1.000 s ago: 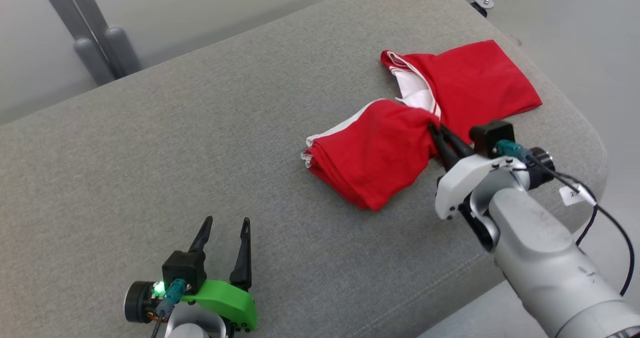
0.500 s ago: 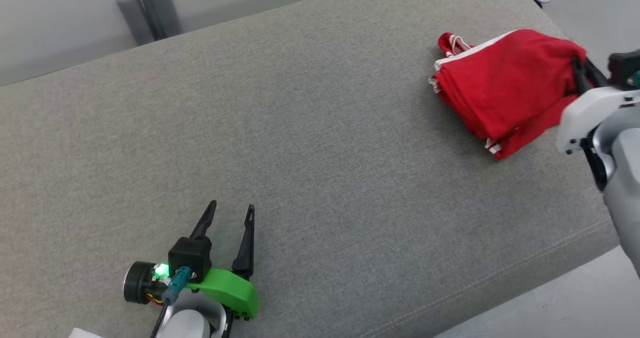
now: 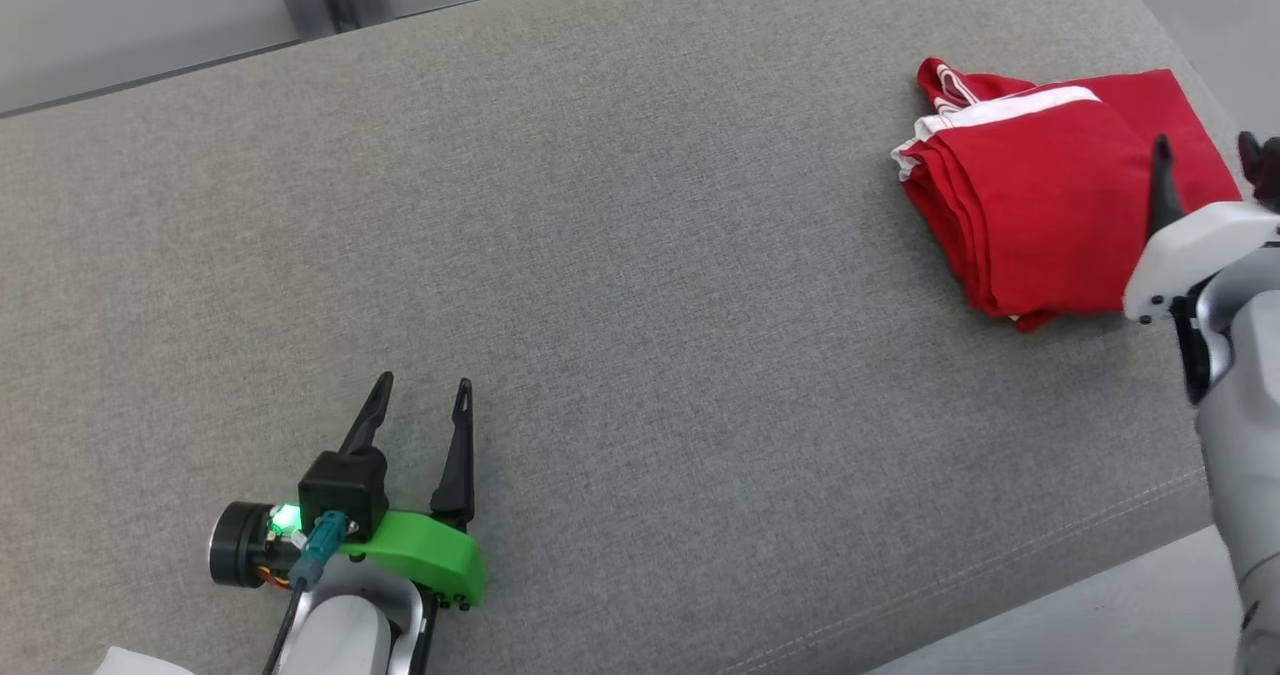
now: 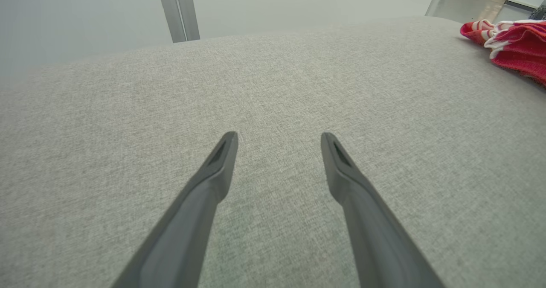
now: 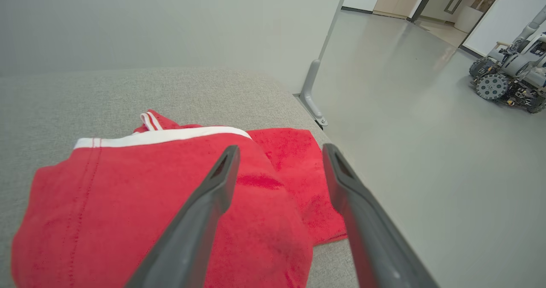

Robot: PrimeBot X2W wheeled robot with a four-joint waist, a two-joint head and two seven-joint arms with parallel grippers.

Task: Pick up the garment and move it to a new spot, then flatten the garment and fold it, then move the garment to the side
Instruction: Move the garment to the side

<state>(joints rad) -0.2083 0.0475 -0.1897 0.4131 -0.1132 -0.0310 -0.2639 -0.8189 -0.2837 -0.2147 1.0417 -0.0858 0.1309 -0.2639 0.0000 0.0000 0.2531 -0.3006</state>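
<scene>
1. Loosely folded, the garment (image 3: 1030, 215) is a red stack of layers with white trim along one edge and a single red flap spread flat behind it.
2. It lies at the table's (image 3: 640, 255) far right end, close to the edge.
3. Right gripper (image 3: 1205, 170): fingers spread over the garment's right part, pinching nothing.
4. Left gripper (image 3: 423, 385): fingers spread over bare table, well apart from the garment.

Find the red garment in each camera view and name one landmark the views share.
Head view: garment at the upper right.
Left wrist view: garment in the top right corner.
Right wrist view: garment at lower left, behind the fingers.
Shared landmark: the grey cushion.
</scene>
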